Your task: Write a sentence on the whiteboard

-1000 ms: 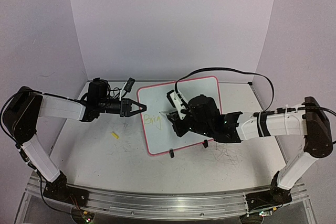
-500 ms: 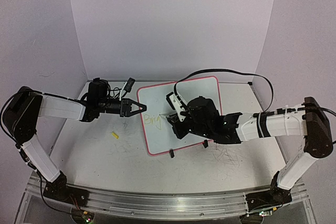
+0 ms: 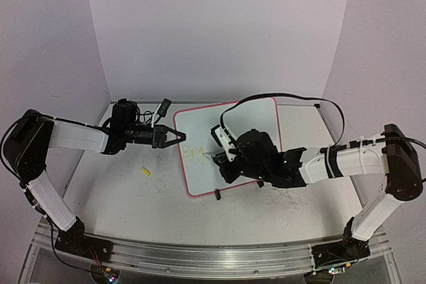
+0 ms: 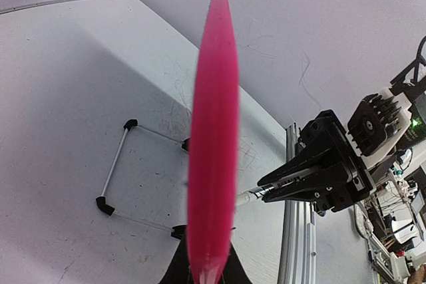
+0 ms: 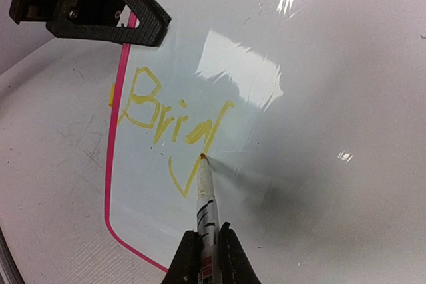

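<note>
Out left of the whiteboard (image 3: 249, 119), 1 small yellow piece (image 3: 146, 171) lies on the table (image 3: 120, 197), well apart from the board's left rim. Next in, the left gripper (image 3: 178, 136) is at that left rim, and its jaws are pinched together on the whiteboard's edge. The left wrist view shows the pink rim edge-on, rising straight up from between the fingers. Just inside the rim comes the sentence (image 5: 170, 118): 4 yellow letters so far, "Brig", close to the whiteboard's left edge and roughly level with the left gripper. The marker (image 5: 207, 197) has its tip touching the board right under the last letter, at the top of a yellow stroke. Right of the letters, over the whiteboard's middle, the right gripper (image 5: 205, 257) has both jaws clamped on the marker's barrel. At the whiteboard's near edge, 2 black clips show.
</note>
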Tool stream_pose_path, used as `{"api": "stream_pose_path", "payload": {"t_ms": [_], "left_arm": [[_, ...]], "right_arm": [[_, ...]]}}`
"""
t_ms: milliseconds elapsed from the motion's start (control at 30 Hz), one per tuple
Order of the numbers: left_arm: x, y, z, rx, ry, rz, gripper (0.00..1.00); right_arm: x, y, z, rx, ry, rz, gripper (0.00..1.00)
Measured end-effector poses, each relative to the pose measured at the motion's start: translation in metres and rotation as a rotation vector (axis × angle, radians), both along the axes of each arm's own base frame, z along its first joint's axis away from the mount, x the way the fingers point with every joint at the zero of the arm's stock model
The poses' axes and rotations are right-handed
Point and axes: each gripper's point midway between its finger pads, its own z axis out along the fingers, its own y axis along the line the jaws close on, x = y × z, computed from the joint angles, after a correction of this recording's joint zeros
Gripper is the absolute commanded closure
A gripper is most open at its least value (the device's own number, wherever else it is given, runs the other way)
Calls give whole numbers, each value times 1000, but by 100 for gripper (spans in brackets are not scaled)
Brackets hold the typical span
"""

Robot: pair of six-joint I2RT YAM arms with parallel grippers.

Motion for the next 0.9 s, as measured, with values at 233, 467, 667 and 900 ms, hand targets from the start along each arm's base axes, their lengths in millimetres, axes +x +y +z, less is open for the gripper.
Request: {"api": "stream_pose_path", "payload": {"t_ms": [233,467,667,900], "left_arm": [[0,0,0,0,0,0,100],[0,0,0,0,0,0,100],[0,0,0,0,0,0,100],[0,0,0,0,0,0,100]], "right_arm": [[0,0,0,5,3,-5,100],[1,0,2,13,-3,-16,100],[3,0,4,16,-11,-26,100],[6,0,9,22,-23,-38,100]]}}
